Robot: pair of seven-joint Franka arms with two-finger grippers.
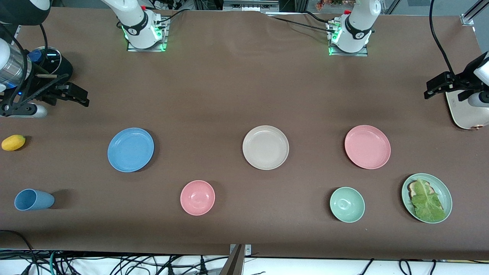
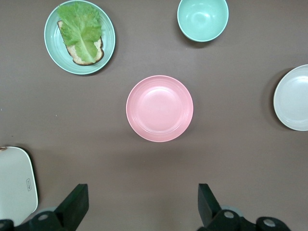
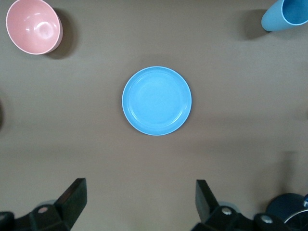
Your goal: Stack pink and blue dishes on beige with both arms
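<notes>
**Inspector:** Where are the task's plates?

**Assistant:** All three lie flat on the table (image 1: 229,88) in one row, well apart. The beige plate (image 1: 265,147) is in the middle, the blue plate (image 1: 130,149) toward the right arm's end, the pink plate (image 1: 367,146) toward the left arm's end. Nothing is stacked.

**Inspector:** The grippers?

**Assistant:** The left gripper (image 2: 143,204) hangs in the air with its fingers spread wide and nothing between them; its wrist view shows the pink plate on the table below. The right gripper (image 3: 140,202) is likewise spread and empty, with the blue plate in its wrist view. In the front view both arms are cut off at the picture's edges, so only parts of each show.

**Inspector:** Anything else obscured?

**Assistant:** A white board (image 1: 464,112) under the left arm runs out of the picture. A dark device (image 1: 49,61) near the right arm is hard to make out. Nearer the front camera sit a pink bowl (image 1: 197,197), a green bowl (image 1: 347,204), a blue cup (image 1: 33,199) on its side, and a green plate (image 1: 445,191) whose lettuce (image 1: 427,200) covers most of a slice of bread. A yellow fruit (image 1: 13,142) lies at the right arm's end.
</notes>
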